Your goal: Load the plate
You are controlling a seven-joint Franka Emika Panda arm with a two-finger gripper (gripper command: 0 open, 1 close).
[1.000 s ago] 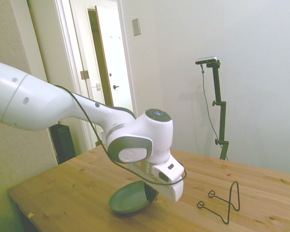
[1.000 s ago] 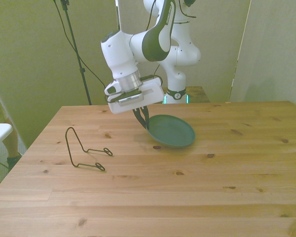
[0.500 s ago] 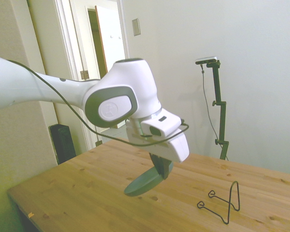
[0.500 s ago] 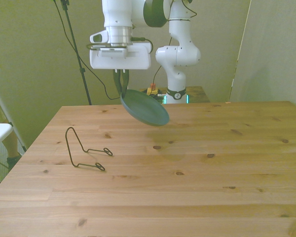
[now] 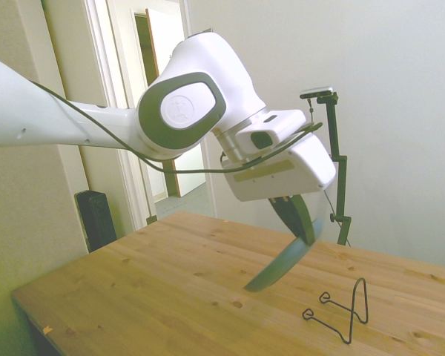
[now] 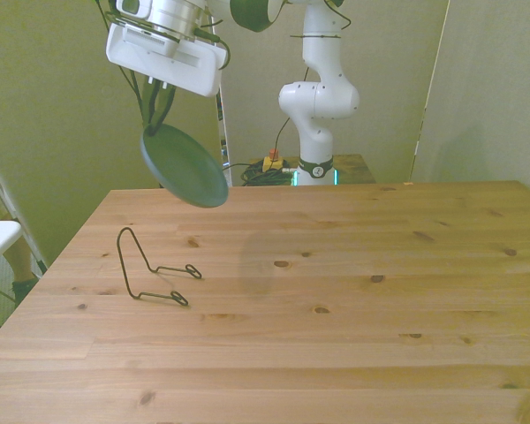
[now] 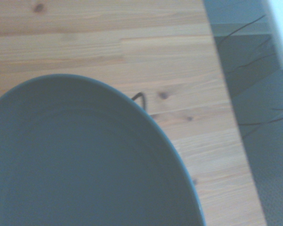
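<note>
The pincer (image 6: 156,113) is clamped on the upper rim of the plate (image 6: 185,165), its two dark fingers (image 5: 297,215) pinching the edge from either side, so the plate hangs below it in the air, well above the worktop (image 6: 336,300). In the side view the pincer (image 5: 302,224) points downward from the tilted white hand, and the plate (image 5: 278,263) shows edge-on as a slanted grey-green sliver, steeply tilted rather than level. In the front view the plate's dull grey-green inner face faces outward as a tilted oval, toward the front view's left, above the worktop on that side.

From the wrist view the plate's inner face (image 7: 85,160) fills most of the frame, a plain shallow bowl with a raised rim and nothing lying in it. Past its rim the wooden worktop (image 7: 146,42) shows, and a small dark loop of wire peeks out just beside the edge.

No brand, label or writing can be read on the plate or the arm.

On the worktop stands the thin black wire stand (image 6: 150,269), near the front view's left edge, below the hanging plate and apart from it. In the side view the wire stand (image 5: 343,308) sits just beyond the plate's lower edge, not touching it.
</note>
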